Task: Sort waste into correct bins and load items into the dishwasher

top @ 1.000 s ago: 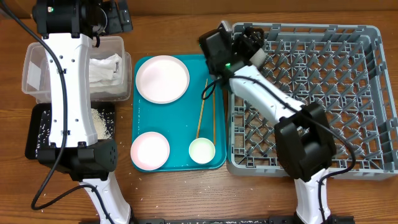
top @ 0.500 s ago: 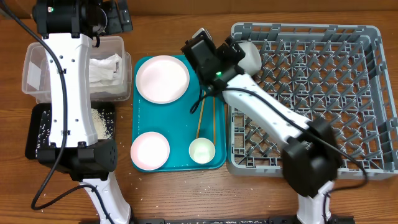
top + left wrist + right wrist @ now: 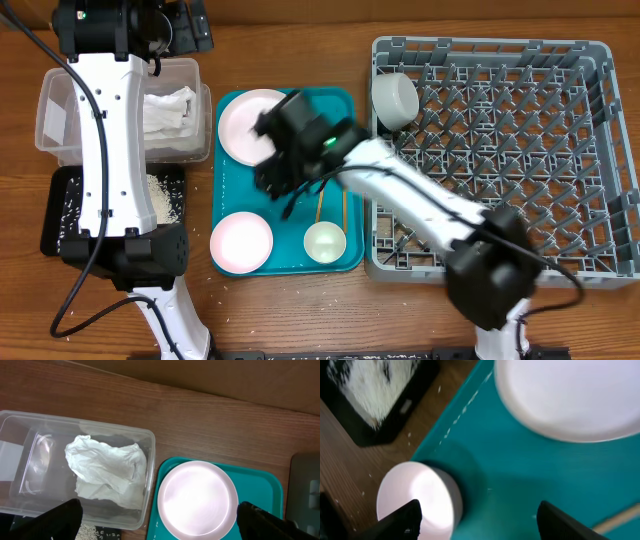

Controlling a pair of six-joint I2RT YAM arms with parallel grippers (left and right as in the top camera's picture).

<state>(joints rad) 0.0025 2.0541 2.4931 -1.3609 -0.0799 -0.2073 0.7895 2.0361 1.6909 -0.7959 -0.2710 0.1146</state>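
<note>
My right gripper is open and empty, low over the teal tray between the large white plate and the pale pink plate. A white bowl lies in the far-left corner of the grey dish rack. A small white cup and two chopsticks lie on the tray; my arm partly hides the chopsticks. My left gripper is open, above the clear tub holding the crumpled napkin.
The teal serving tray lies between the bins and the rack. The black tray in front of the tub holds rice grains. A few grains lie loose on the wood around it.
My right gripper let go of the white bowl in the rack's far-left corner. It then swung left and down over the teal tray. The left arm has not moved.
</note>
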